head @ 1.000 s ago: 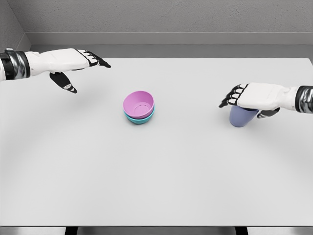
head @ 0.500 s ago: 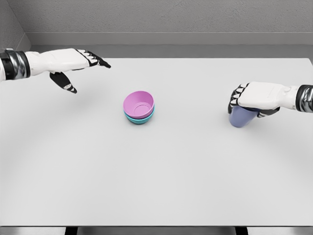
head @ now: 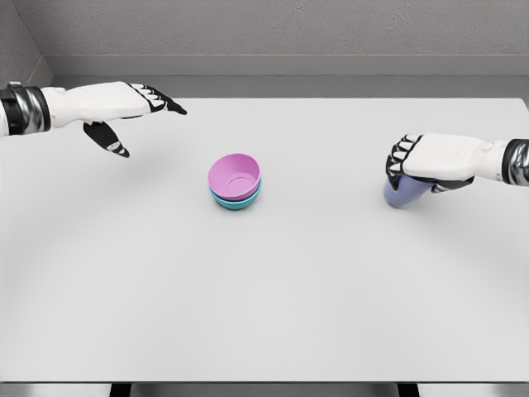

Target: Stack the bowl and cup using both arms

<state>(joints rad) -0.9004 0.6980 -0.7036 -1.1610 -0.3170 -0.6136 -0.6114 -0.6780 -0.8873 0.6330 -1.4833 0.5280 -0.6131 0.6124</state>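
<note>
1. Head view, the only view given: the right hand [head: 421, 161] is curling its fingers [head: 400, 157] over the top of the blue-purple cup [head: 402, 192], gripping it from above; the cup is sitting at the right side of the white table [head: 273, 298], tilting a little, and whether its base is touching the surface I cannot tell.

2. The left hand [head: 124, 107] is hovering at the far left with fingers stretched out and relaxed, holding nothing, well apart from everything else.

3. The pink bowl [head: 235, 176] is nesting inside the teal bowl [head: 238, 199] near the table's middle, between the two hands; the bowl stack looks finished, so the step in hand is, in my judgement, the pick-up of the cup.

4. The next move is calling for a firm hold while lifting the cup, carrying it leftward over the pink bowl, and lowering it upright into the hollow; a loose top grip could be letting the cup swing or slip.
</note>
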